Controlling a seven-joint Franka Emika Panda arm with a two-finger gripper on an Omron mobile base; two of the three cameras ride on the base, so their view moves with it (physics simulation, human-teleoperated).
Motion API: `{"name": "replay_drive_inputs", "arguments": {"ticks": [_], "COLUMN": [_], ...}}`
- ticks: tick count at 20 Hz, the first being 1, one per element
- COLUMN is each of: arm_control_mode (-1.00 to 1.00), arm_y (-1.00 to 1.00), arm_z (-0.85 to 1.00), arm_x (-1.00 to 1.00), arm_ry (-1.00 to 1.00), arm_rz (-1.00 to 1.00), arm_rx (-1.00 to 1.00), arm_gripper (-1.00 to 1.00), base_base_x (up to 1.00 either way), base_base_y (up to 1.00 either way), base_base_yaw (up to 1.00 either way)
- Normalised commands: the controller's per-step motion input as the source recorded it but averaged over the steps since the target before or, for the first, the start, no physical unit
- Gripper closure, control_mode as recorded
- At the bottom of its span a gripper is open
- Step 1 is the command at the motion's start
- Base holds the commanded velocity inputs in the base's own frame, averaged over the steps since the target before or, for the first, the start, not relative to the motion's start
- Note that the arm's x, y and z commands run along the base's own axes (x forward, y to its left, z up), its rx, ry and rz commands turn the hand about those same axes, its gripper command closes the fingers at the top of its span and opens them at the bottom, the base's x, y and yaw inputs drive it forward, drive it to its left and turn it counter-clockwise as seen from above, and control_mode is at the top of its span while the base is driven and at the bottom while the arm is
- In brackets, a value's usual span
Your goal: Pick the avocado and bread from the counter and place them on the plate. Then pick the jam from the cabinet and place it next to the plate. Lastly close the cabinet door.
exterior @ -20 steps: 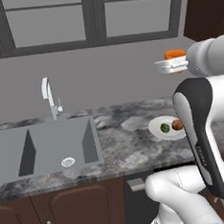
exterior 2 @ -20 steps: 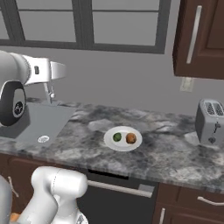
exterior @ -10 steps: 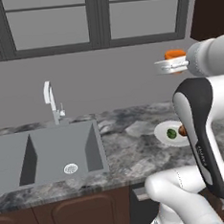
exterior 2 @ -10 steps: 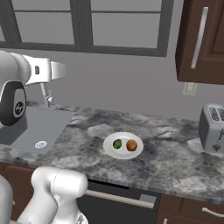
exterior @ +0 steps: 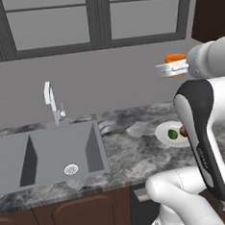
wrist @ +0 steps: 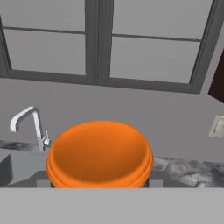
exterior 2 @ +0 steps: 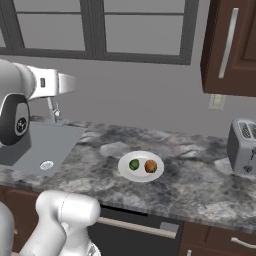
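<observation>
- Since a second ago the whole outlook has slid sideways — the base was driving, not the things; the hand keeps its load.
- Grey-and-white marbled stone desk carries the round white plate with the dark-green avocado ball and brown-orange bread chunk on it.
- Arm held high, hand level — closed on the orange-red rounded jam.
- Next, as I judge it: lower slowly onto bare desk just beside the plate, clear of its rim.

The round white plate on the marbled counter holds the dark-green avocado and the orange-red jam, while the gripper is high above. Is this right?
Not quite. Beside the dark-green avocado on the round white plate lies the brown-orange bread, as the right base view shows. The orange-red jam sits in the gripper, above the marbled counter.
</observation>
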Motion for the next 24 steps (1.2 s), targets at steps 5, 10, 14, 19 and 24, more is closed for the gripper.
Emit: {"name": "replay_drive_inputs", "arguments": {"ticks": [5,10,14,19,24], "arm_control_mode": [-1.00,-1.00,-1.00,-1.00,-1.00], "arm_y": [0.00,0.00,0.02,0.07,0.13], "arm_z": [-0.73,-0.47,-0.59,-0.52,-0.30], "arm_x": [0.01,0.15,0.36,0.68,0.46], "arm_ry": [0.18,0.17,0.15,0.17,0.14], "arm_rz": [-0.01,0.00,-0.01,-0.12,-0.16], "arm_rx": [0.00,0.00,0.00,0.00,0.00], "arm_gripper": [1.00,1.00,1.00,1.00,1.00], "base_base_x": [0.00,0.00,0.00,0.00,0.00], "base_base_y": [0.00,0.00,0.00,0.00,0.00], "base_base_yaw": [0.00,0.00,0.00,0.00,0.00]}}
